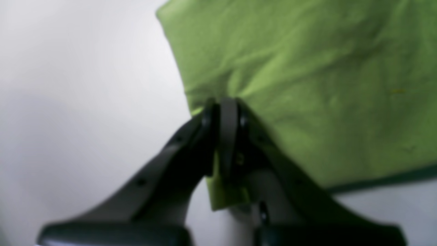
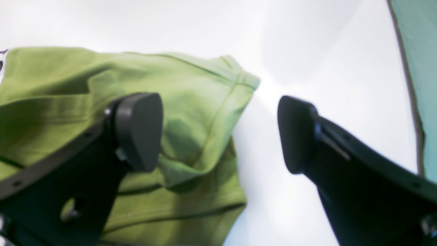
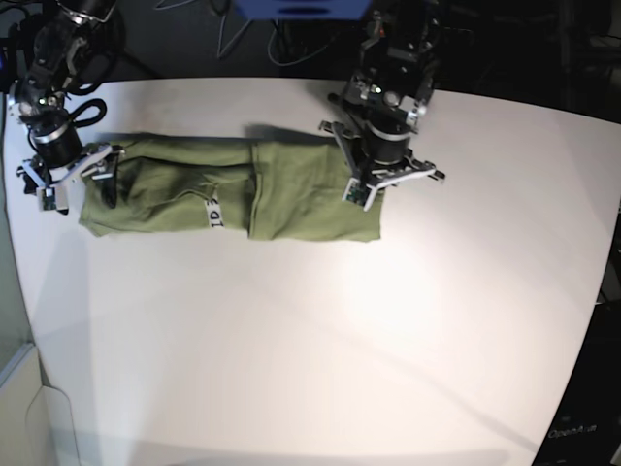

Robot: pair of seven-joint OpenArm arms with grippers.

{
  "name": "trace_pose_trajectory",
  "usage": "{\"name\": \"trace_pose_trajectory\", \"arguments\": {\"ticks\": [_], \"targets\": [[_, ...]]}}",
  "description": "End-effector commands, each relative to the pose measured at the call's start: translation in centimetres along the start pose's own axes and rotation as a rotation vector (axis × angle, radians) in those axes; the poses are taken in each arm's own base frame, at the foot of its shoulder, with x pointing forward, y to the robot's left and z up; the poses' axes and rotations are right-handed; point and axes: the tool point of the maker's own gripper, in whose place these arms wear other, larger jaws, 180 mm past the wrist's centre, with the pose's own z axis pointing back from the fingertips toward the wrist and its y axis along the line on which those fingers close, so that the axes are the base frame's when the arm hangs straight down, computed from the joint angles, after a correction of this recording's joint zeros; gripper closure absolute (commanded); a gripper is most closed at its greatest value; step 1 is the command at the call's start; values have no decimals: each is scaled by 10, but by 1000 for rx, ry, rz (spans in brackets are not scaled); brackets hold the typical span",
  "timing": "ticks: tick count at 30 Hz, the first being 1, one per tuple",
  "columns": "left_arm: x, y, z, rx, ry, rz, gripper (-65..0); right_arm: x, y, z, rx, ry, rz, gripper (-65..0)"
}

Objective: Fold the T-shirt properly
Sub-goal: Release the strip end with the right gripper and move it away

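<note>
So the T-shirt [image 3: 233, 199] is lying as a long narrow band across the far part of the white table [image 3: 320, 349], with its small white label [image 3: 212, 214] showing near the middle. The left gripper [image 1: 223, 112] is clamping down on a pinch of the green cloth at one end of the band. The right gripper [image 2: 218, 133] is hanging at the other end with its jaws spread wide, gripping nothing.
</note>
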Motion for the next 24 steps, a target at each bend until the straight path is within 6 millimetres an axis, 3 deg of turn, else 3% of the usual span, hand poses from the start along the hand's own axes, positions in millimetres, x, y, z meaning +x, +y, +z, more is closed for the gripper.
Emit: {"name": "trace_pose_trajectory", "arguments": {"ticks": [1, 4, 11, 24], "targets": [[8, 3, 1, 11, -18, 8, -17, 17, -6, 1, -2, -57, 14, -492], [10, 4, 1, 13, -22, 8, -17, 13, -4, 2, 1, -47, 8, -492], [11, 5, 1, 16, -25, 7, -17, -22, 3, -5, 25, 13, -91, -492], [12, 6, 1, 18, -26, 4, -17, -42, 13, -8, 56, 31, -203, -486]]}}
